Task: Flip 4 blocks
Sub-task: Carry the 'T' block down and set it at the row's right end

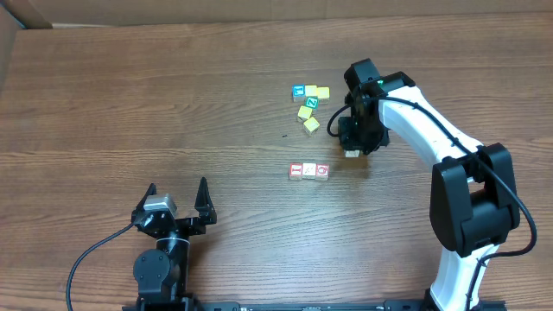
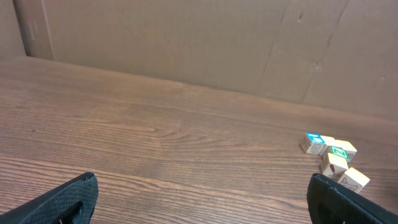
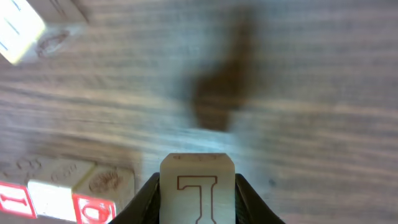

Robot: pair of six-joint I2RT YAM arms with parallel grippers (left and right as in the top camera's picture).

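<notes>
**A:** Right wrist view has the right gripper pinching a block at the bottom middle of the frame. A red-outlined, upside-down L faces the lens, and the block seems to hang clear of the table.

**B:** Where are the other three?

**A:** Overhead, they form a row just below the frame's centre, touching side by side with red-marked faces up. The held block is just right of that row.

**B:** And the left gripper?

**A:** The left gripper sits at lower left with its jaws spread wide, holding nothing.

**B:** What could go wrong?

**A:** The block is small and gripped only by two side faces. If it twists in the pinch or lands tilted, I judge it could tip onto the wrong face. Lowering it too close to the row could knock those three out of line. The mixed cubes sit above the row, near the arm, so a wide swing might scatter them.
</notes>
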